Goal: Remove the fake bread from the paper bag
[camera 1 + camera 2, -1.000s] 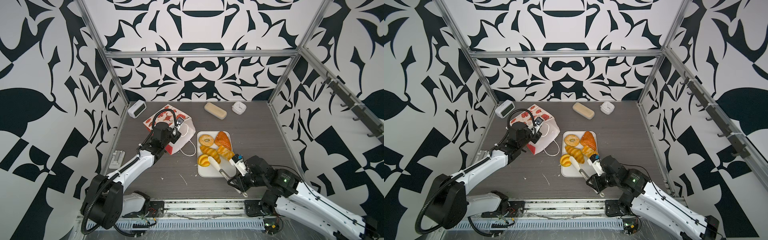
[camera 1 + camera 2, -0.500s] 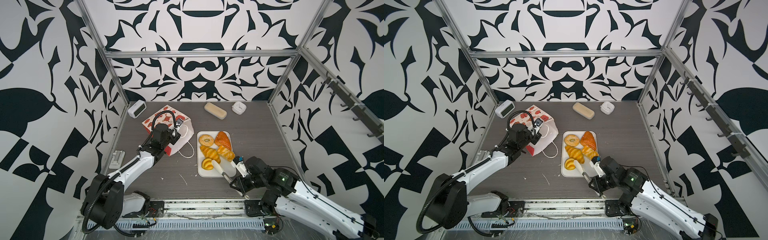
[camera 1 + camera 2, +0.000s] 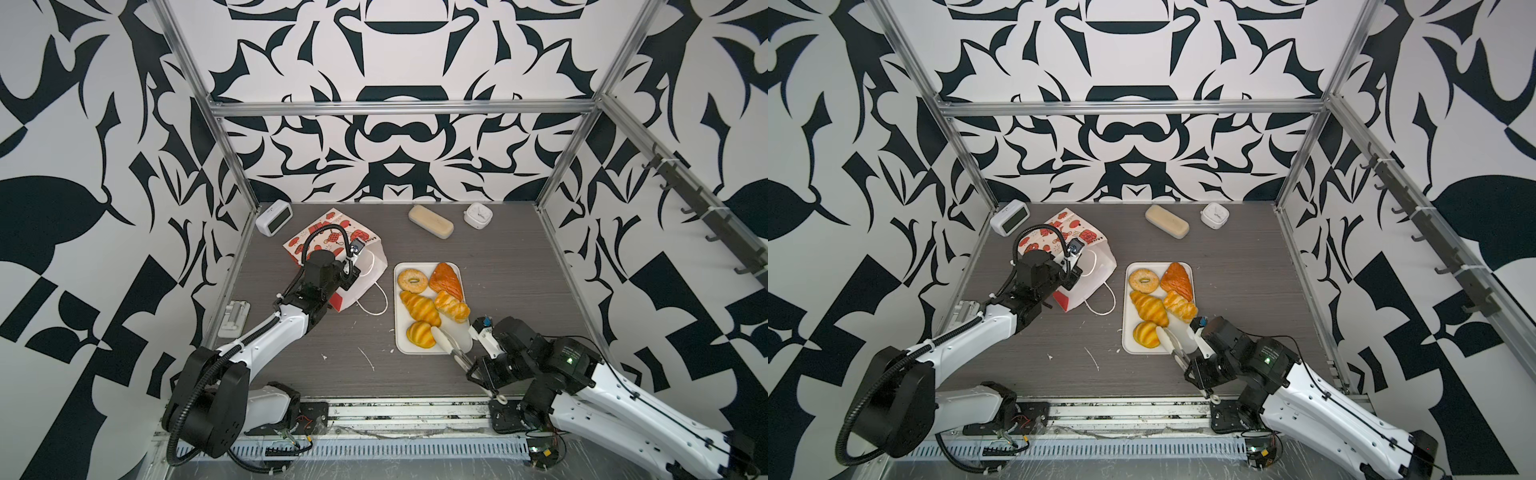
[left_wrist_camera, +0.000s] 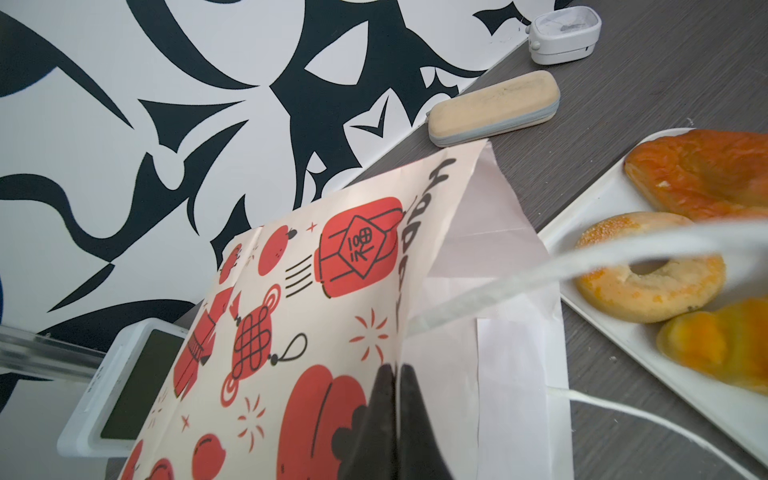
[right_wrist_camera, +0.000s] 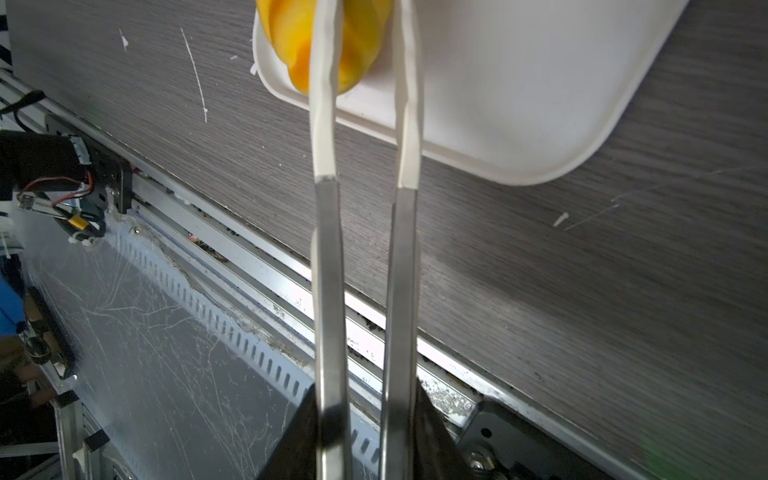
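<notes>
Bread [image 3: 429, 299]: I see all five pieces on the white tray [image 3: 460, 338], its bottom-right corner bare. Paper bag [image 3: 362, 272] left of tray, mouth toward it; left gripper [image 4: 397, 409] pinches its rim. Right gripper [image 5: 365, 62] tongs parted around the front croissant [image 3: 420, 333].

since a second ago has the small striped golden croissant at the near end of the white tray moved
Yes. The small striped golden croissant has shifted toward the near edge of the flat white tray, away from the larger croissant.

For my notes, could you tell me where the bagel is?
In both top views the bagel lies in the tray's far left corner, beside the triangular puff.
</notes>
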